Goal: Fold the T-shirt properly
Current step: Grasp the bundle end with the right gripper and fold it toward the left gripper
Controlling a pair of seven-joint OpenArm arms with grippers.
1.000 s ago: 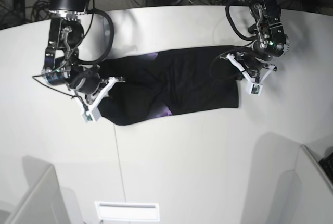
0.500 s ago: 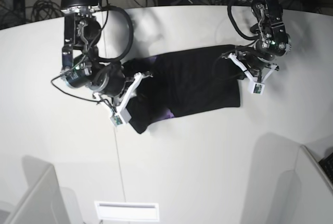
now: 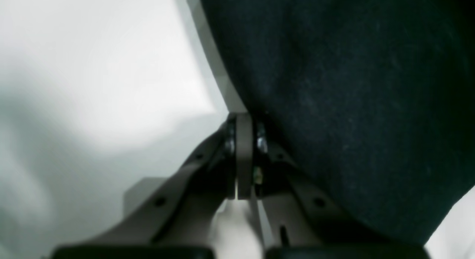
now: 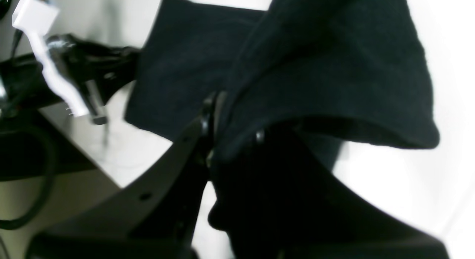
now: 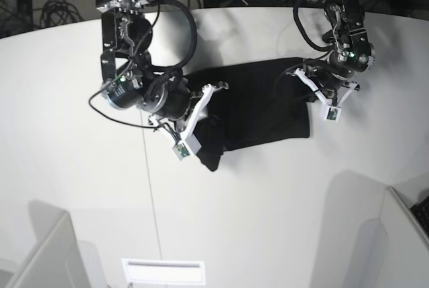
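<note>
Two end effectors: right (image 4: 217, 103) grips the black, half-folded T-shirt (image 5: 261, 100); left (image 3: 243, 155) closed on its edge.

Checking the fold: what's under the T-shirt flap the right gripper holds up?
Under the flap held by the right gripper, more T-shirt lies on the white table. Anything beneath that layer is covered.

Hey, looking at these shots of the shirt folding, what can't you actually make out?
- T-shirt print: no colour shows; the fold hides that face in all views.
- Right gripper: its far finger is buried in cloth in the right wrist view.
- Left gripper: cloth between its closed fingers is not visible; the left wrist view shows them shut.
- T-shirt's far extent: cut by the left wrist view's edges.
</note>
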